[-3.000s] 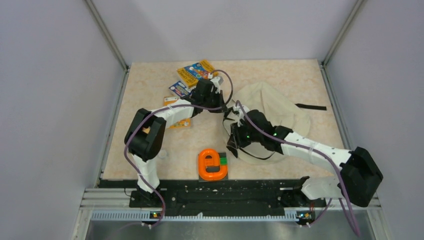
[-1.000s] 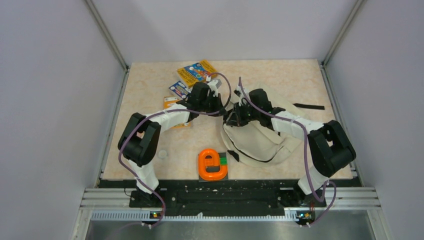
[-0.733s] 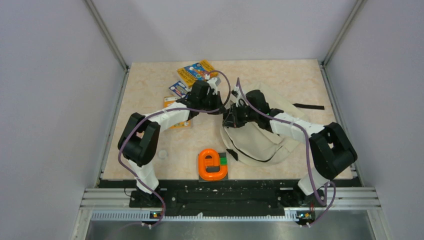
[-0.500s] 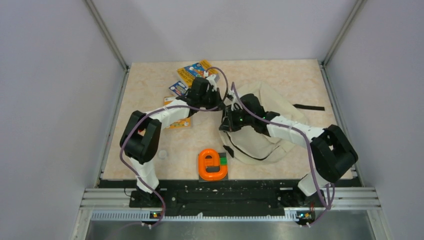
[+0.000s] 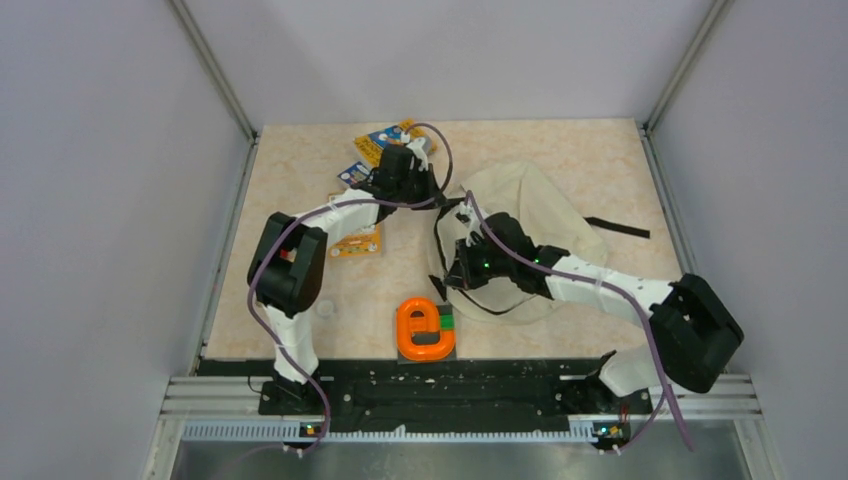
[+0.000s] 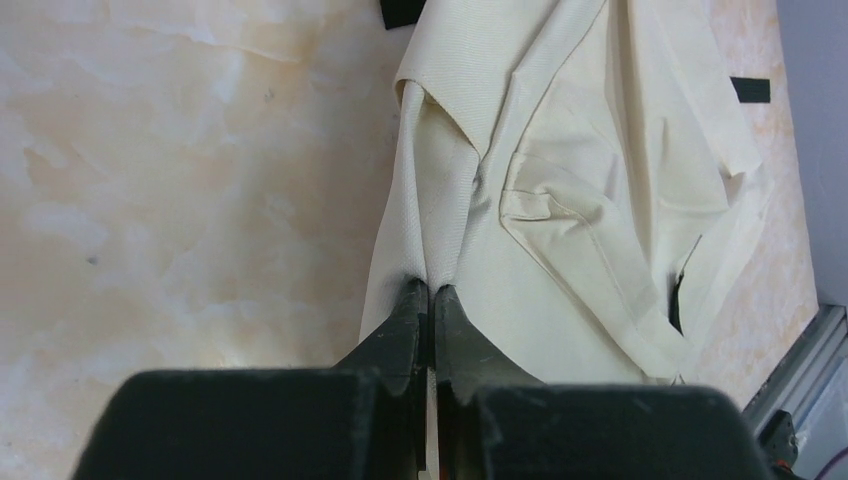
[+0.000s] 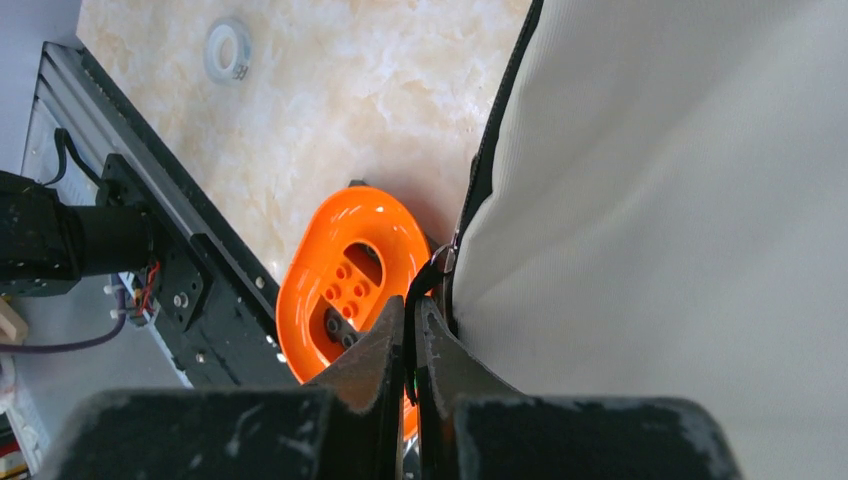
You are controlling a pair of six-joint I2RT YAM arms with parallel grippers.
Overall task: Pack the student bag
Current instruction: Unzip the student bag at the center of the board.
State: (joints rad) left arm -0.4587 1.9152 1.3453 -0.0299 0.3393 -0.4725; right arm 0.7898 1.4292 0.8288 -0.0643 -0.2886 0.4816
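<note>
The student bag (image 5: 540,205), cream fabric with black trim, lies at the table's centre right. My left gripper (image 5: 438,197) is at its far left edge. In the left wrist view that gripper (image 6: 430,292) is shut on a raised fold of the bag's cloth (image 6: 560,200). My right gripper (image 5: 459,270) is at the bag's near left edge. In the right wrist view it (image 7: 411,303) is shut on the black zipper trim along the bag's cloth (image 7: 680,200). The edge is stretched between the two grippers. The bag's inside is hidden.
An orange oval studded toy (image 5: 424,328) (image 7: 345,290) with a green piece lies near the front edge, just below the right gripper. A tape roll (image 5: 325,309) (image 7: 228,50) sits front left. Colourful booklets (image 5: 385,145) and a card (image 5: 357,243) lie at the back left. A black strap (image 5: 612,226) trails right.
The right gripper has closed on the bag's trim. The left gripper has moved slightly toward the back with its fold. The bag has spread out flatter.
</note>
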